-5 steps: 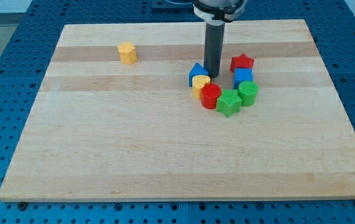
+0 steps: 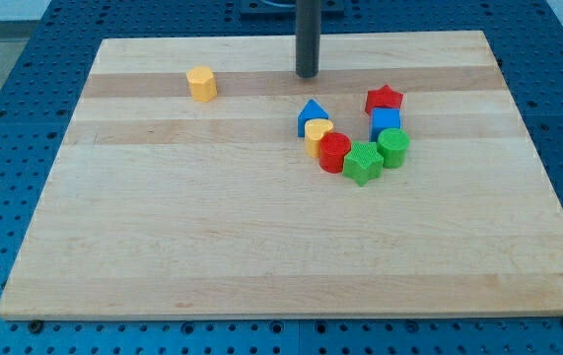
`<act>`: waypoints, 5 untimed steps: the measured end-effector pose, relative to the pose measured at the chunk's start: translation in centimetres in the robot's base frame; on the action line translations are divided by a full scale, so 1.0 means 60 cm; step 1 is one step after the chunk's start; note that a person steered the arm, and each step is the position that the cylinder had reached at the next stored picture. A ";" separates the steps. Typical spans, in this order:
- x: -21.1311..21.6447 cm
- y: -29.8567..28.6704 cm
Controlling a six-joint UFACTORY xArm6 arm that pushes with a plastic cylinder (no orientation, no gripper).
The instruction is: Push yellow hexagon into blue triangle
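The yellow hexagon (image 2: 201, 83) stands alone at the upper left of the wooden board (image 2: 212, 227). The blue triangle (image 2: 311, 116) sits right of centre, at the left end of a cluster of blocks. My tip (image 2: 307, 75) is near the view's top, above the blue triangle and well to the right of the yellow hexagon, touching neither.
The cluster curves from the blue triangle through a second yellow block (image 2: 318, 137), a red cylinder (image 2: 334, 152), a green star (image 2: 363, 162), a green cylinder (image 2: 393, 147), a blue cube (image 2: 385, 123) and a red star (image 2: 384, 99).
My tip has moved up and a little left, away from the blue triangle toward the view's top. No block has moved.
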State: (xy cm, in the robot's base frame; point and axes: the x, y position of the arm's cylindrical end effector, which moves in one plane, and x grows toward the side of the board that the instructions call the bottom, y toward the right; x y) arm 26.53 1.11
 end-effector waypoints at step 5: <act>0.005 -0.325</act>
State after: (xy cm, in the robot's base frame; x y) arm 26.84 -18.37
